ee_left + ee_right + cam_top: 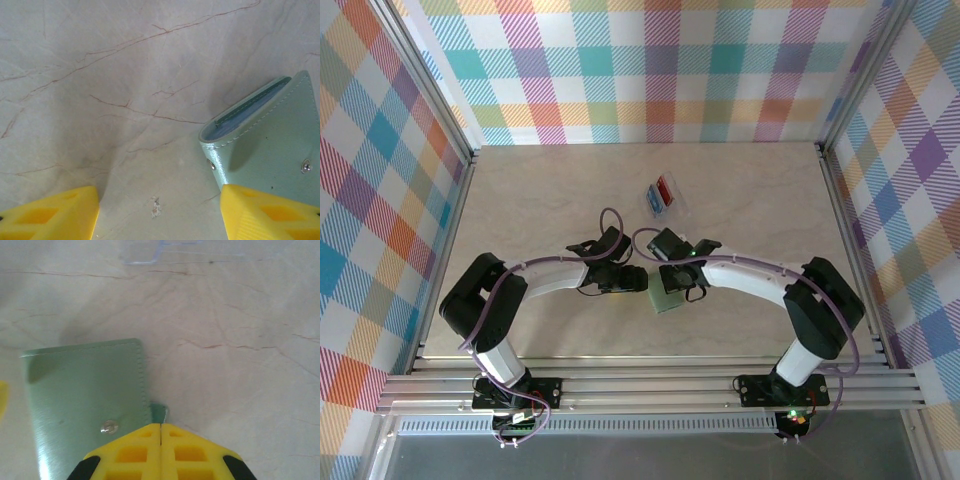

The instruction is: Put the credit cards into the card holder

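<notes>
The card holder, a grey-green wallet with a small stud, lies on the table between my two grippers. In the right wrist view the card holder sits to the left, and my right gripper is shut above a small green tab at its edge. In the left wrist view the card holder gapes a little, showing a bluish inside. My left gripper is open over bare table, its right finger over the wallet's near corner. The credit cards, red and blue, lie in a clear tray further back.
The clear plastic tray stands just beyond the grippers; its corner shows at the top of the right wrist view. Aluminium frame rails and checked walls bound the beige marbled table.
</notes>
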